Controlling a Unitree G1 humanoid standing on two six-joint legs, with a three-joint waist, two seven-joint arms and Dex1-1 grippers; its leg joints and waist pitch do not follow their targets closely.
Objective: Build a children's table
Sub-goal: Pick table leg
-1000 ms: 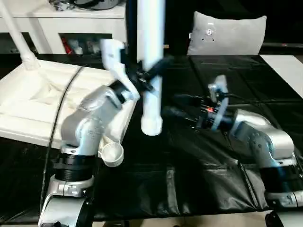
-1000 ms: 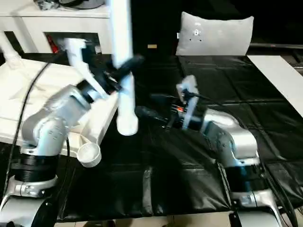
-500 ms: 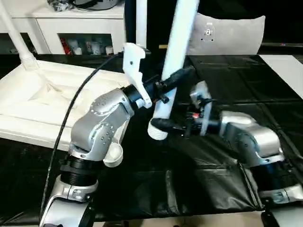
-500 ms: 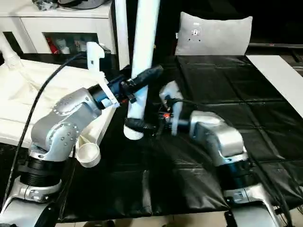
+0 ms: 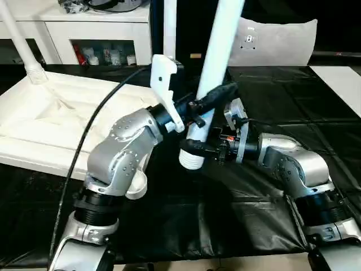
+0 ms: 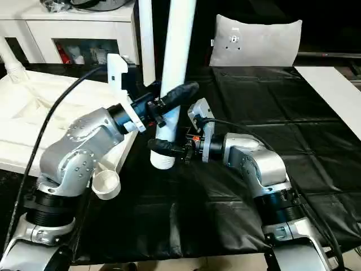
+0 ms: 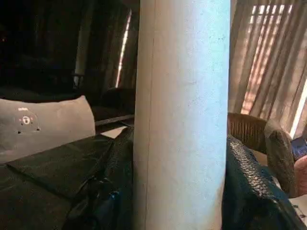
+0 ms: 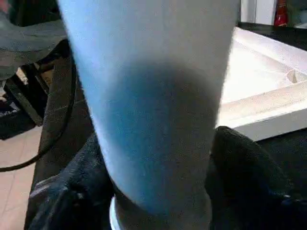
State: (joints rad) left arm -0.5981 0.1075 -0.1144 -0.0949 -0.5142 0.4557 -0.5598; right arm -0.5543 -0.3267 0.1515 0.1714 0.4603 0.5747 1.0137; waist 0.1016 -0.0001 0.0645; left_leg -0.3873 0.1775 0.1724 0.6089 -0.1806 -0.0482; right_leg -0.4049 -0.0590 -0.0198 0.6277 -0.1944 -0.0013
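white plastic leg stands nearly upright over the black-covered bench, leaning slightly toward 1 o'clock, its wide round end lowest and hanging just above the black sheet. left gripper pinches the leg partway up, one black finger crossing the front of the tube; in the left wrist view both fingers press against the tube's sides. right gripper reaches in from 3 o'clock at the leg's lower end, fingers to either side of the tube just above the rim; in the right wrist view the pads lie against the leg, so it pinches the leg too. table top lies upside down at 9 o'clock on the bench, ribbed underside up, with two legs already standing in its far corner sockets, and an empty round corner socket at the near corner beside the left forearm. grey cushion sits at 1 o'clock beyond the bench; white cabinet stands at 11 o'clock behind the table top.
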